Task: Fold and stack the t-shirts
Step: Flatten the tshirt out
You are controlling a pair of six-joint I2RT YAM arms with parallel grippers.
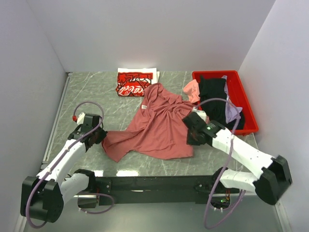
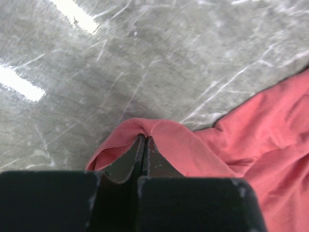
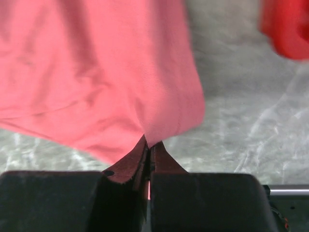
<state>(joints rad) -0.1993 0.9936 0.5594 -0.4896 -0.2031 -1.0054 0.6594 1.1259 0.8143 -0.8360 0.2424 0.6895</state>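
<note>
The dusty-rose t-shirt point(image 1: 157, 123) lies crumpled in the middle of the table. My left gripper point(image 1: 100, 135) is shut on its left edge, and the left wrist view shows the cloth point(image 2: 193, 145) pinched between the closed fingers point(image 2: 145, 145). My right gripper point(image 1: 192, 129) is shut on its right edge, and the right wrist view shows the cloth point(image 3: 120, 72) hanging from the closed fingers point(image 3: 148, 147), lifted off the table. A folded red-and-white t-shirt point(image 1: 133, 83) lies at the back. Black point(image 1: 215, 96), pink point(image 1: 192, 90) and lavender point(image 1: 232, 111) shirts lie in the bin.
The red plastic bin point(image 1: 244, 96) stands at the back right against the right wall; it shows blurred in the right wrist view point(image 3: 285, 29). Grey marble tabletop point(image 1: 96, 92) is bounded by white walls on three sides. A black rail point(image 1: 154, 183) runs along the near edge.
</note>
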